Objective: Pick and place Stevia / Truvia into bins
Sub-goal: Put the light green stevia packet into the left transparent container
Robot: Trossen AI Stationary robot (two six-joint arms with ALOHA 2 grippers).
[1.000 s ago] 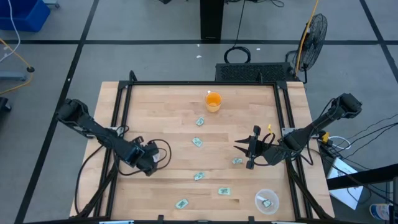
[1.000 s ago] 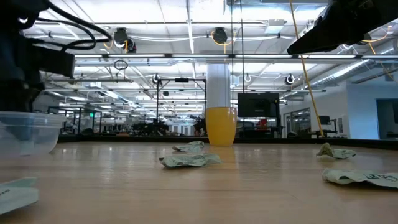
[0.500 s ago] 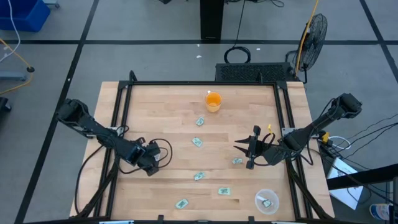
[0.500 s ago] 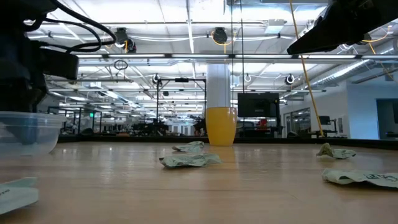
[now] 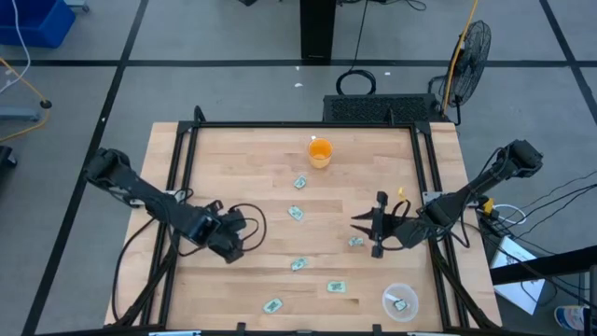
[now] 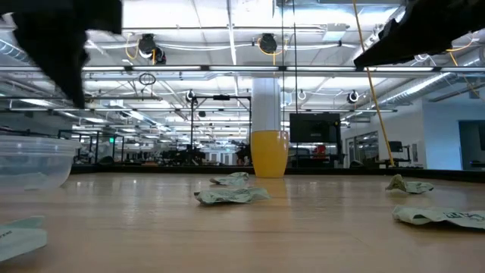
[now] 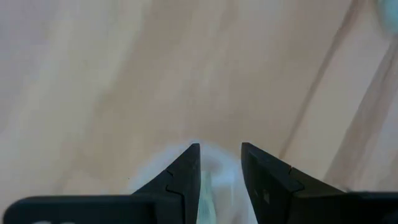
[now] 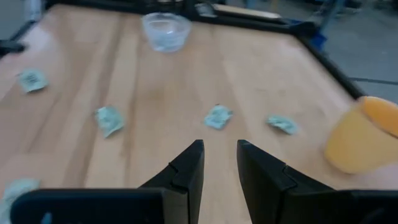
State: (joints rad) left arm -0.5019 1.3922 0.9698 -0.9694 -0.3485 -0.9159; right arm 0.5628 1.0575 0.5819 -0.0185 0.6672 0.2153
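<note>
Overhead, the left gripper [image 5: 244, 233] is raised over the table's left-middle, and its wrist view shows the 2 dark fingers [image 7: 180, 180] narrowly parted, with a blurred pale green and white strip between them that may be a packet; whether they grip it cannot be told. The right gripper [image 5: 359, 226] hovers over the right-middle of the light wooden table [image 5: 242, 163], its fingers [image 8: 186, 174] a narrow gap apart with nothing between them. Small flat green and white paper packets lie scattered: 1 just beside the right gripper [image 5: 355, 242], 2 near the centre [image 5: 299, 183] [image 5: 296, 214], and 3 toward the near edge [image 5: 298, 265] [image 5: 337, 287] [image 5: 272, 305]. A small round clear plastic cup [image 5: 401, 302] stands at the near right corner with 1 packet [image 5: 402, 304] inside. A second clear cup [image 8: 165, 31] shows in the right wrist view. An orange plastic cup [image 5: 320, 152] stands upright near the far edge.
</note>
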